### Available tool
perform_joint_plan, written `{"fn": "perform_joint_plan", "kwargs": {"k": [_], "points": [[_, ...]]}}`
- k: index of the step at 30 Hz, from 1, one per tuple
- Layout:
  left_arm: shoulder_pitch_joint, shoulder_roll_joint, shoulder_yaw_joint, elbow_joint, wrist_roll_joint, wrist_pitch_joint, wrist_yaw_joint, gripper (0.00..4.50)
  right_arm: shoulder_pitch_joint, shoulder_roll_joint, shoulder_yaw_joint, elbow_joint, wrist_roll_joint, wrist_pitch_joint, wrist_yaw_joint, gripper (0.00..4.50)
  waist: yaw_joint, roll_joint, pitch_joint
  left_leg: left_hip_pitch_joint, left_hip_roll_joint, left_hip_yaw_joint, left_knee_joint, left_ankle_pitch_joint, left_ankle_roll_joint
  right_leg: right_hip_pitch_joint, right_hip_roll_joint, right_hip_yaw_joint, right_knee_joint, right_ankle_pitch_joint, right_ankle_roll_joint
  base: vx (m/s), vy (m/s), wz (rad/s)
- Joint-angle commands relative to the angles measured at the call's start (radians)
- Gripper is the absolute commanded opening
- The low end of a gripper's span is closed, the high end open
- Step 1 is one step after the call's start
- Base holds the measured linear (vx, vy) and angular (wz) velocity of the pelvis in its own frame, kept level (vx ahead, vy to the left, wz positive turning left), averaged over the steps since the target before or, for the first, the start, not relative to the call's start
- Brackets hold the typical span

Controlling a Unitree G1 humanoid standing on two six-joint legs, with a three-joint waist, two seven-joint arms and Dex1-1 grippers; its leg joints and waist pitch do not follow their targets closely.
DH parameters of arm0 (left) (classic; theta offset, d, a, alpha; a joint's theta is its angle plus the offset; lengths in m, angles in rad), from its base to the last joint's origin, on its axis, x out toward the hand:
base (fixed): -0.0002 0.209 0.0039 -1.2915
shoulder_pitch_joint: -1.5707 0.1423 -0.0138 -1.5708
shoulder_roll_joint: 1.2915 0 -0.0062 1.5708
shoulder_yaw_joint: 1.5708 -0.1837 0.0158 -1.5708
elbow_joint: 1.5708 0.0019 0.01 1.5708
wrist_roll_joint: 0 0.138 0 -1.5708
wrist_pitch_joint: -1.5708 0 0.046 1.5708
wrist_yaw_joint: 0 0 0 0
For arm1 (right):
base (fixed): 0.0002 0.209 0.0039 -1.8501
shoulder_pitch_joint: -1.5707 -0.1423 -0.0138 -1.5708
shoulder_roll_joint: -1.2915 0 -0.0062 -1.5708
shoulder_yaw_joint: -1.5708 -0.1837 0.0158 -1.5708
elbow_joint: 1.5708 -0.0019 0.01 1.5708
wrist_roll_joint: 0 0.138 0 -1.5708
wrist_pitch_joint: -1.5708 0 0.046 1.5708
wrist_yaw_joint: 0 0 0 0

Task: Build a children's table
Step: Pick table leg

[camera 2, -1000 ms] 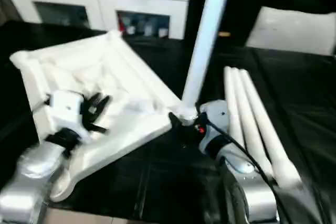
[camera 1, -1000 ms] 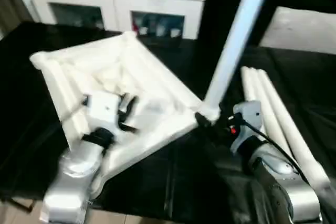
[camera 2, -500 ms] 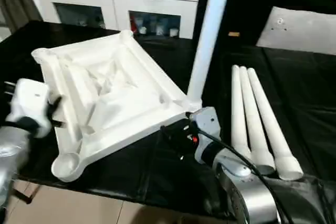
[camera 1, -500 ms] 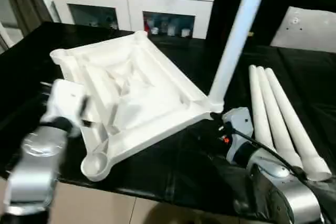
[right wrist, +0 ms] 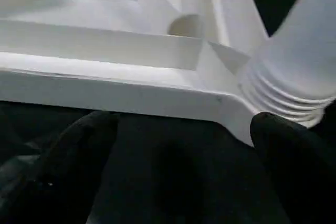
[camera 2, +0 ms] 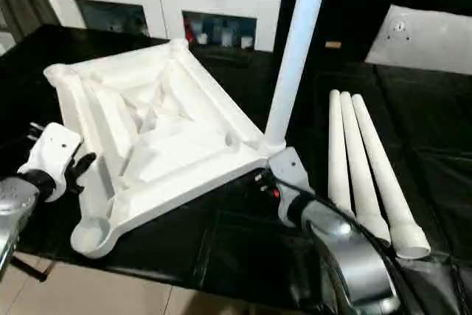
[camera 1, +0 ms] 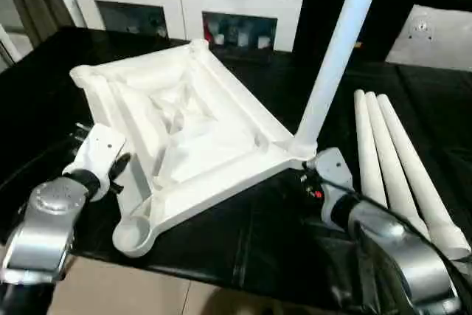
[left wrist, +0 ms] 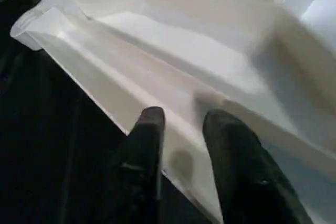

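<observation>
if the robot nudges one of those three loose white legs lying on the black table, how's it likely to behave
The loose legs are round and lie flat on the black table, so one would probably roll. They taper, so it would likely curve, not run straight. They touch side by side, so its neighbours may shift too.

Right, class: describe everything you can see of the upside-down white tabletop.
The tabletop is white moulded plastic, square, lying underside up on the black table, one corner toward the robot. Raised ribs cross its underside, and round sockets sit at the corners. The near socket is empty; the right-hand one holds an upright leg. The left tool hovers at its edge, the right tool before the leg's corner.
</observation>
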Motion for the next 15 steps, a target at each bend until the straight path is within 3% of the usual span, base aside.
{"fn": "perform_joint_plan", "kwargs": {"k": [1,3,6,8,14,15], "points": [[-0.022,0.024,-0.024,0.038,0.019,0.003,-0.03,1.19,-0.026,0.001,0.028,0.033,-0.014,0.036,-0.008,4.5,0.002,0.02,-0.052,-0.026,0.027,0.0,-0.088,-0.015,0.021,0.063,-0.052,0.034,-0.064,-0.089,-0.241,0.0,0.0,0.0],[-0.038,0.034,-0.04,0.071,0.023,-0.003,-0.048,1.06,-0.05,0.009,0.039,0.06,-0.017,0.059,-0.014,4.5,0.001,0.025,-0.05,-0.023,0.028,0.0,-0.09,-0.042,0.013,0.061,-0.053,0.035,-0.065,-0.114,-0.246,0.0,0.0,0.0],[-0.062,0.036,-0.065,0.103,0.002,-0.019,-0.1,0.81,-0.081,0.029,0.045,0.102,-0.024,0.062,-0.023,4.5,0.002,0.017,-0.05,-0.022,0.03,0.002,-0.091,-0.047,0.007,0.06,-0.055,0.036,-0.066,-0.119,-0.25,0.0,0.0,0.0],[-0.071,0.034,-0.074,0.119,-0.006,-0.022,-0.117,0.6,-0.092,0.033,0.051,0.118,-0.03,0.059,-0.022,4.5,0.006,0.021,-0.052,-0.022,0.031,0.003,-0.09,-0.03,0.0,0.061,-0.057,0.037,-0.062,-0.097,-0.255,0.0,0.0,0.0],[-0.093,0.034,-0.118,0.15,-0.049,-0.016,-0.229,0.14,-0.154,0.075,0.058,0.213,-0.046,0.014,-0.045,4.5,0.006,0.017,-0.051,-0.022,0.032,0.006,-0.093,-0.036,-0.006,0.059,-0.06,0.038,-0.061,-0.107,-0.263,0.0,0.0,0.0],[-0.092,0.048,-0.152,0.131,-0.062,0.007,-0.291,0.08,-0.182,0.092,0.055,0.259,-0.05,-0.002,-0.055,4.5,0.005,0.018,-0.051,-0.023,0.034,0.006,-0.093,-0.035,-0.01,0.06,-0.061,0.038,-0.061,-0.112,-0.261,0.0,0.0,0.0]]}}
